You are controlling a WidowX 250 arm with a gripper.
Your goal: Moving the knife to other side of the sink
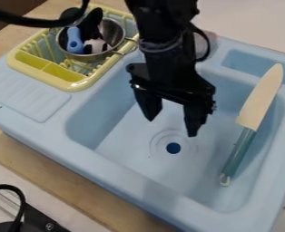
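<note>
Hangs empty, with gripper spread, above the sink. Could roll or drop the knife, seemingly propped slantwise inside, viewed at right, by pinching off-centre.

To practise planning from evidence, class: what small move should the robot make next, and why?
Probably a sideways shift of the black two-finger gripper toward the cream-bladed knife with a teal handle: the open fingers hold nothing and hang over the middle of the light-blue sink, while the knife lies along one side.
</note>
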